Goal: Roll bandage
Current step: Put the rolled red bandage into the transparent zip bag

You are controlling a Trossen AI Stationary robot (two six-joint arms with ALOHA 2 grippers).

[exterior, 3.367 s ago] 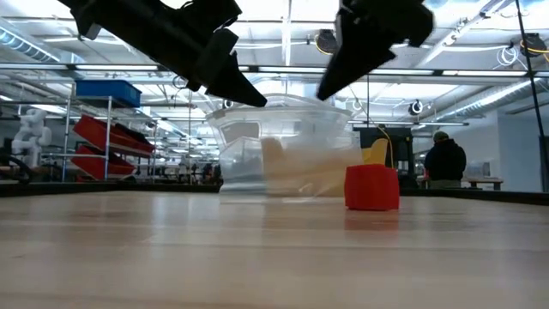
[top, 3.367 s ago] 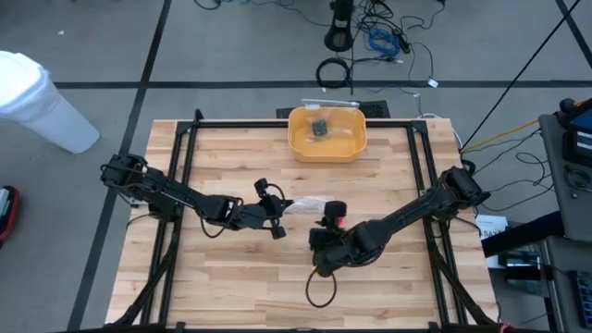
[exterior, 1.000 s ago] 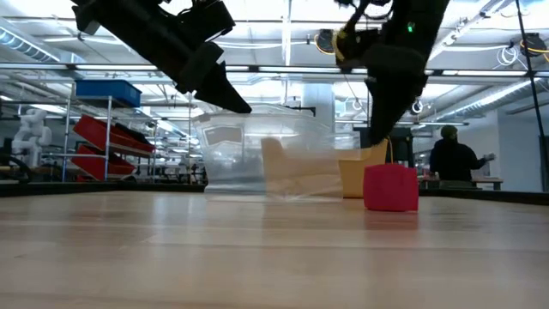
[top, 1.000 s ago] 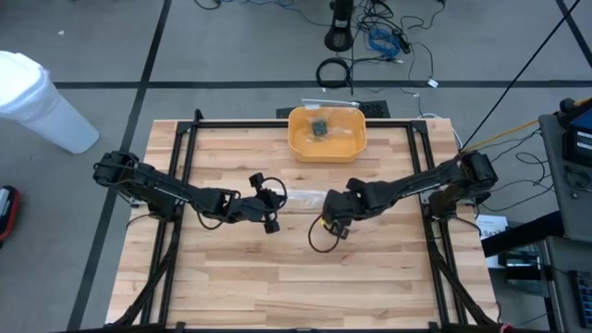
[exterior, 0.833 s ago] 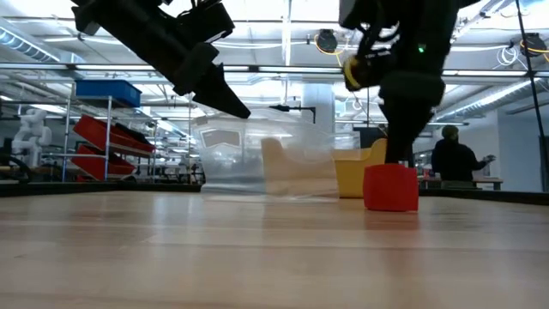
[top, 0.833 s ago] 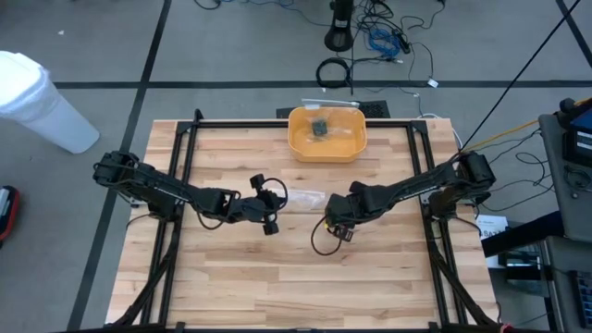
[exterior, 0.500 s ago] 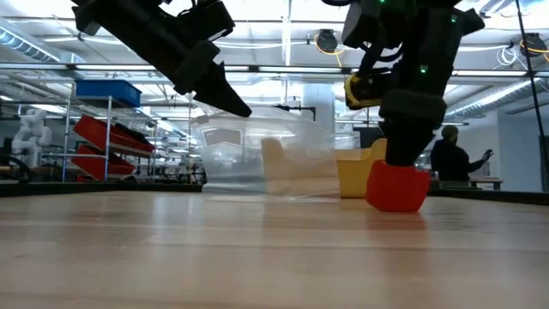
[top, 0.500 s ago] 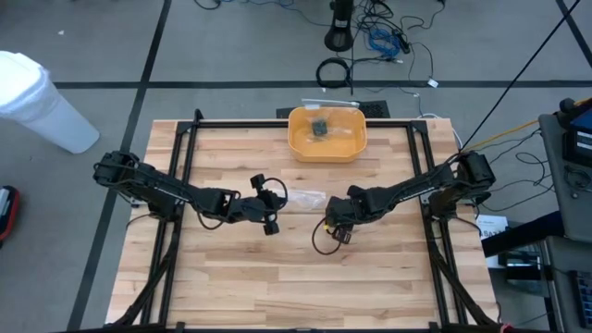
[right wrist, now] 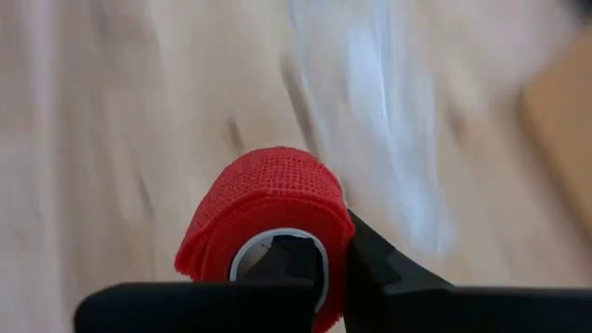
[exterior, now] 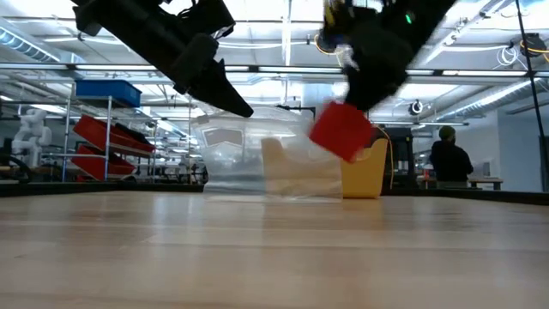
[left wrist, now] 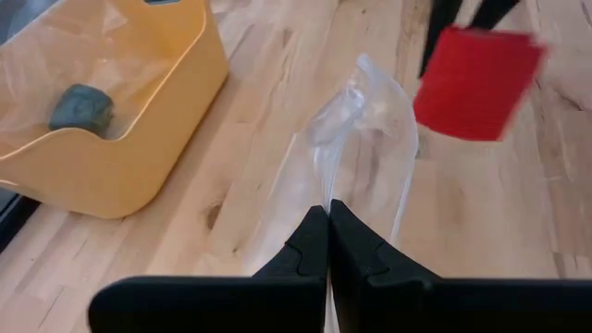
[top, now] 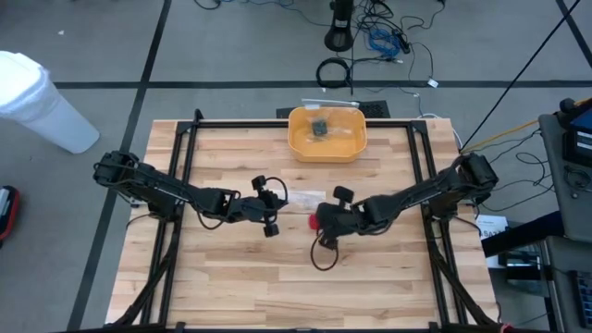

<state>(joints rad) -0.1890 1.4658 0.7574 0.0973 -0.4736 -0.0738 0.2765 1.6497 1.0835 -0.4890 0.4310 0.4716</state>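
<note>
Right tool [top: 324, 220] gripping red bandage [exterior: 341, 130] (rolled) above bench [top: 240, 287] centre, left tool [left wrist: 326, 242] pinching clear bag [left wrist: 356, 153].

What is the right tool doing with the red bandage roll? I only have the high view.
Observer: The low view shows the bandage in the air, tilted, clear of the table.
Operator: How is it gripped?
Observer: In the right wrist view, the right tool pinches the roll's wall, one finger inside the hollow core.
Operator: And the left tool?
Observer: Its wrist view shows it shut on the clear plastic bag's edge.
</note>
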